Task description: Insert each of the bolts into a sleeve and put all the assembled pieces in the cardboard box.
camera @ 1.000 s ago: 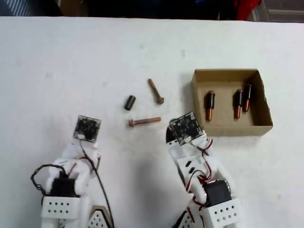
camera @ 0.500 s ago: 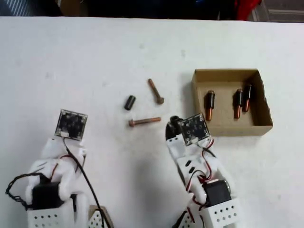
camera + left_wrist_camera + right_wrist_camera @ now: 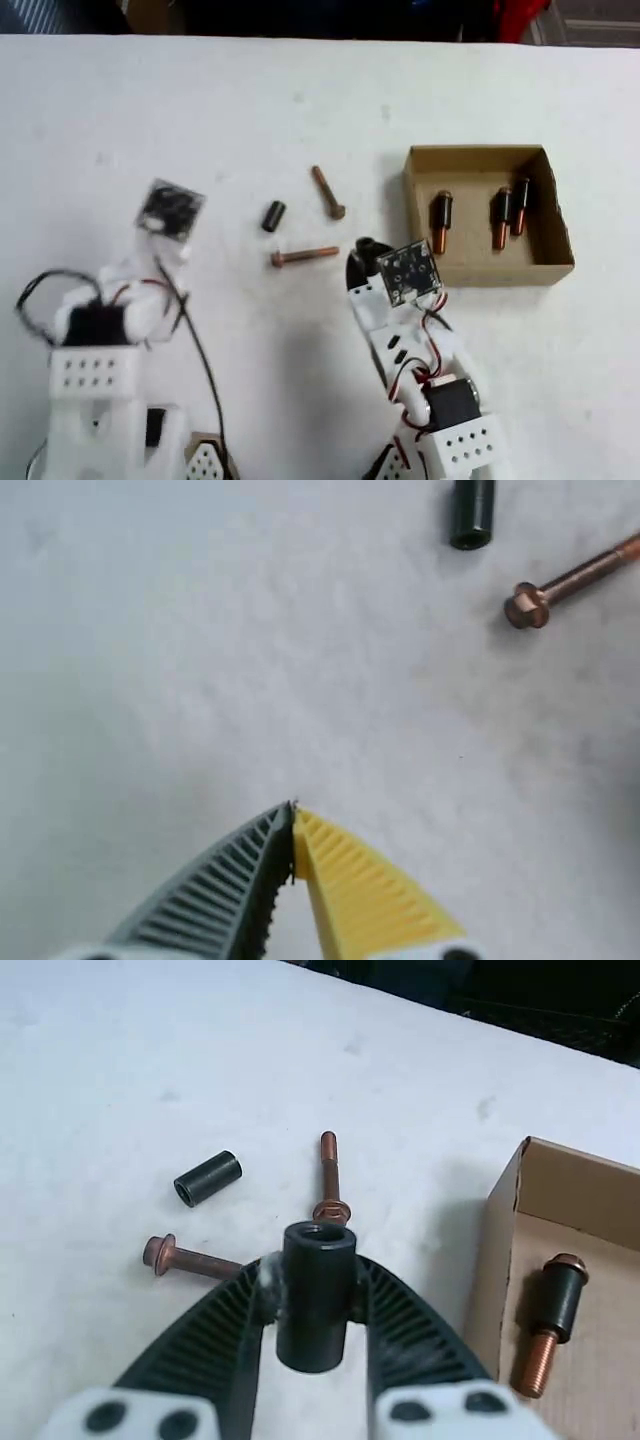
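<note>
- The white bench (image 3: 200, 100) carries everything.
- The left arm (image 3: 95, 340) stands at the near left of the bench. The left jaws are closed tip to tip with nothing between them, above bare bench, short of the loose parts.
- The right arm (image 3: 420, 340) stands just beside the near left corner of the cardboard box. The right jaws are clamped on the held sleeve.
- The cardboard box (image 3: 476, 154) lies open on the right side of the bench. In it lie three assembled pieces, one (image 3: 440, 220) toward the left wall and two (image 3: 501, 217) (image 3: 519, 205) close together toward the right wall.
- The crosswise bolt (image 3: 305, 256), copper-coloured, lies flat between the two arms with its head toward the left arm.
- The slanted bolt (image 3: 327, 192) lies flat farther out, apart from the other, with its head at the end nearer the right arm.
- The held sleeve (image 3: 315, 1295), black, stands upright in the right jaws with its open bore on top.
- The loose sleeve (image 3: 273, 216), black, lies on its side left of the slanted bolt and just beyond the head of the crosswise bolt, touching neither.
</note>
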